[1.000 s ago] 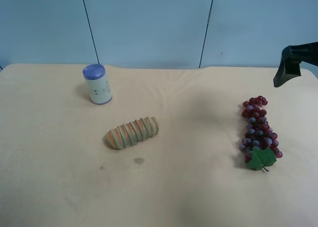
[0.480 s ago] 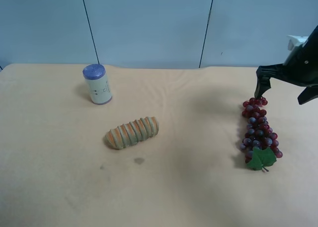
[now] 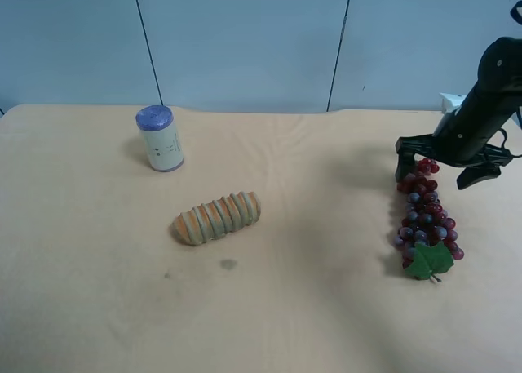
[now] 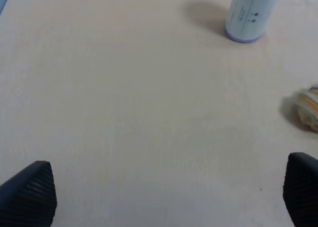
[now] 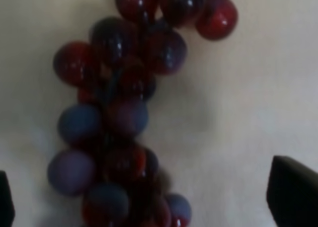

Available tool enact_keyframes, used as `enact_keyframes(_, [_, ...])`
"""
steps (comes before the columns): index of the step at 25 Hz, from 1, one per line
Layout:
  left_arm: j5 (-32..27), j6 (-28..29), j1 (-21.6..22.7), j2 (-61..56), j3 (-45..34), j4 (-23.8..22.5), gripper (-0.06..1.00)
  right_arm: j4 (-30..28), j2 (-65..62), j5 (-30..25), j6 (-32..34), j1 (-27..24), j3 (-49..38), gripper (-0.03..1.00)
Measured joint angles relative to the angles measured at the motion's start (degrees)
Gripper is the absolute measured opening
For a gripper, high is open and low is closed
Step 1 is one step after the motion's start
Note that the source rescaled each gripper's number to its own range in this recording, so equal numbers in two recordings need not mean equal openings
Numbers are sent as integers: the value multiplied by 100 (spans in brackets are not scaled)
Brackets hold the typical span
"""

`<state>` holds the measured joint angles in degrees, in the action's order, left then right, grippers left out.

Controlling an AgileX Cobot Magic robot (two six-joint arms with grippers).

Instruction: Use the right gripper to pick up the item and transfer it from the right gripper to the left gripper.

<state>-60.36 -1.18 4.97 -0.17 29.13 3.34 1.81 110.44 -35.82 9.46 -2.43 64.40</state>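
Step in hand: pickup approach, no grasp yet. The right claw [image 3: 438,165] was spread wide at the far end of the grape bunch [image 3: 426,214], the end away from the green leaf [image 3: 430,260]. The bunch lay flat on the bench [image 3: 310,308], well apart from the ribbed loaf [image 3: 217,218] and the white can [image 3: 160,138]. The right wrist view showed grapes between the two fingertips, nothing pinched. The left claw [image 4: 166,197] was also open and empty, facing the bench with the can in sight; it was out of the exterior view.

Next move, my read: drop until the fingers straddle the cluster, then close gently, since the loose grapes could slip out. Lift, then bring the left arm in for the handoff.
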Motion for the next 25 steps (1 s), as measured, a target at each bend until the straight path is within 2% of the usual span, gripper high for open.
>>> enact_keyframes(9, [-5,0,0,0,0,17,100,147,325,476,0,0,0,100])
enact_keyframes(25, [-5,0,0,0,0,17,100,-67,325,507,-145,0,2,100])
